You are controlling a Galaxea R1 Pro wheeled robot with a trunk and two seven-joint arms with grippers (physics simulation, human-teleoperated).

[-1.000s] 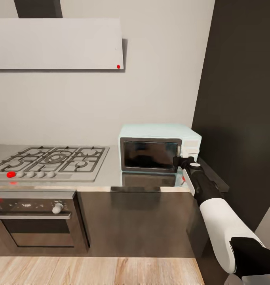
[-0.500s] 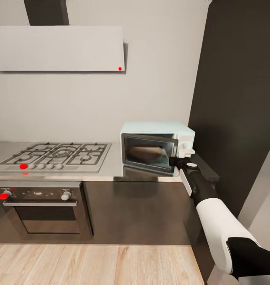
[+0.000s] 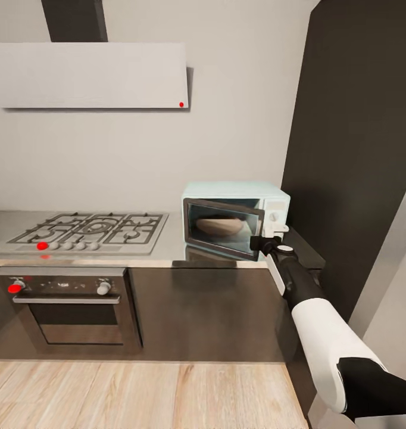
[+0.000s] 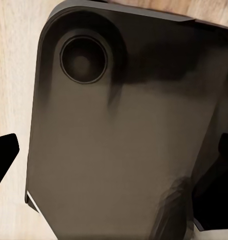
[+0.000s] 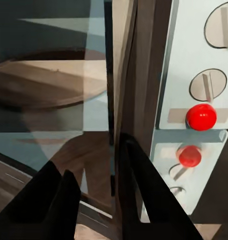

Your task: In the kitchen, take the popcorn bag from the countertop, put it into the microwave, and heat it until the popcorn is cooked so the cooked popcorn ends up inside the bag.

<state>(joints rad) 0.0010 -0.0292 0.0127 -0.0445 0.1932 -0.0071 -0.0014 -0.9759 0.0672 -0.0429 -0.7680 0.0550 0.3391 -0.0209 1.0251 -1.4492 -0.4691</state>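
The pale mint microwave [image 3: 236, 193] stands on the grey countertop [image 3: 167, 253] against the wall. Its dark glass door [image 3: 224, 229] hangs partly open, and a round tan turntable [image 3: 218, 226] shows behind the glass. My right gripper [image 3: 259, 243] is at the door's free edge, beside the knob panel [image 3: 276, 217]. In the right wrist view its dark fingers [image 5: 144, 195] straddle the door edge [image 5: 125, 75], next to two knobs and a red button [image 5: 201, 116]. My left gripper [image 4: 114, 150] is open above the robot's dark base. The popcorn bag is out of view.
A steel gas hob [image 3: 90, 229] lies left of the microwave, with a dark oven [image 3: 72, 310] below it and a white hood [image 3: 90, 74] above. A tall dark cabinet [image 3: 358, 149] stands at the right. Wooden floor [image 3: 137, 393] runs along the cabinets.
The microwave door has swung from shut to partly open with my right gripper on its edge. The whole view has pulled back, so the camera moved.
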